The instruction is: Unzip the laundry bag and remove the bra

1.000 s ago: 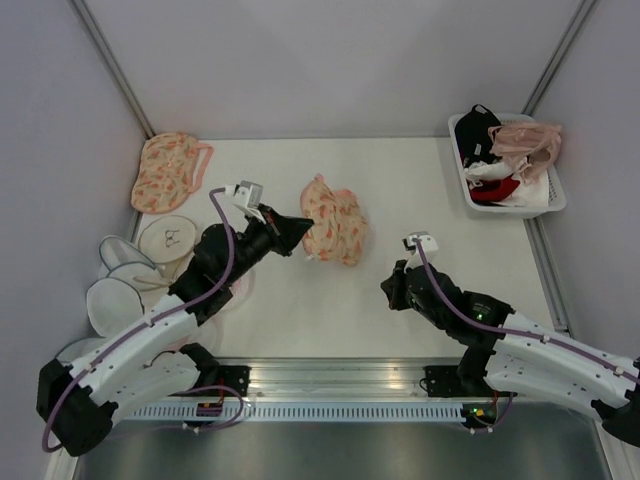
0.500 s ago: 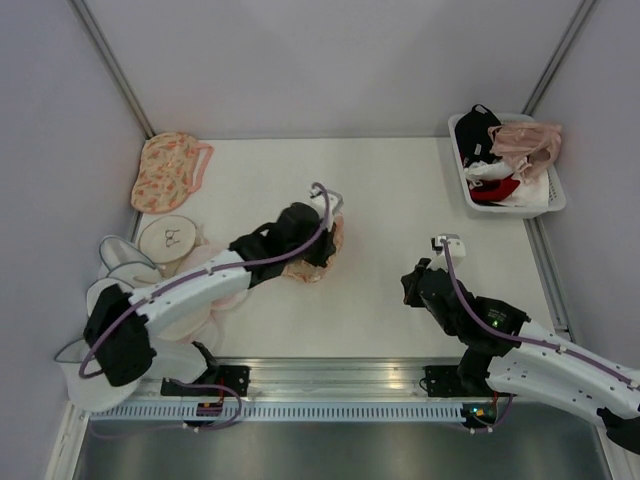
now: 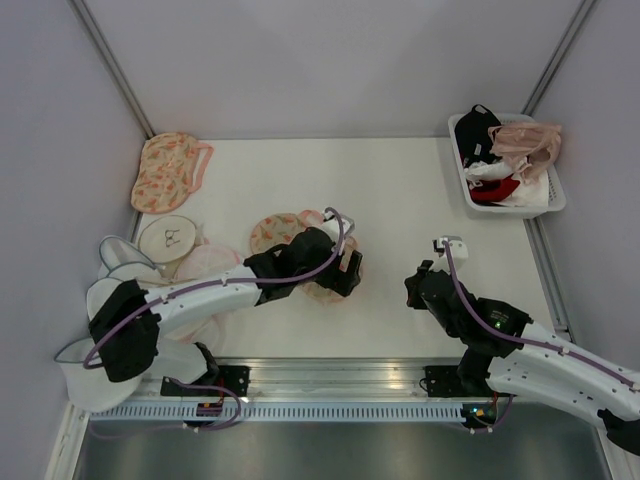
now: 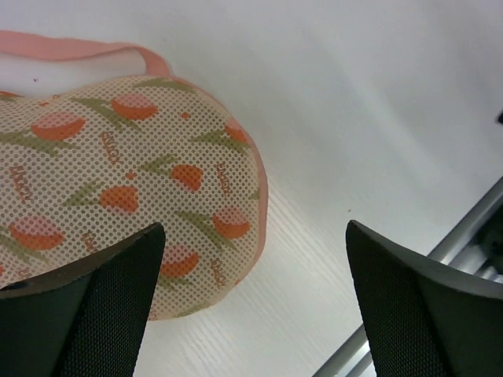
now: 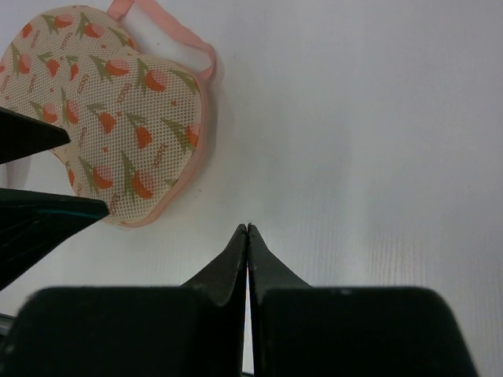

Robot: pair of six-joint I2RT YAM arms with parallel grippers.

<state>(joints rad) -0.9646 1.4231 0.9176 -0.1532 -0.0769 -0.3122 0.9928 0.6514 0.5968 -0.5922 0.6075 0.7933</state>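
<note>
Wrist view shows left gripper (image 4: 253, 228) (spread wide) over laundry bag (image 4: 134, 165).

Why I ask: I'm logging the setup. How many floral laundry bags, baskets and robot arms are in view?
Floral laundry bags: 2
White basket: 1
Robot arms: 2
Total: 5

The laundry bag (image 4: 118, 181) is fine perforated mesh cloth; the table (image 4: 377, 118) is matt, faintly grained white.
</note>
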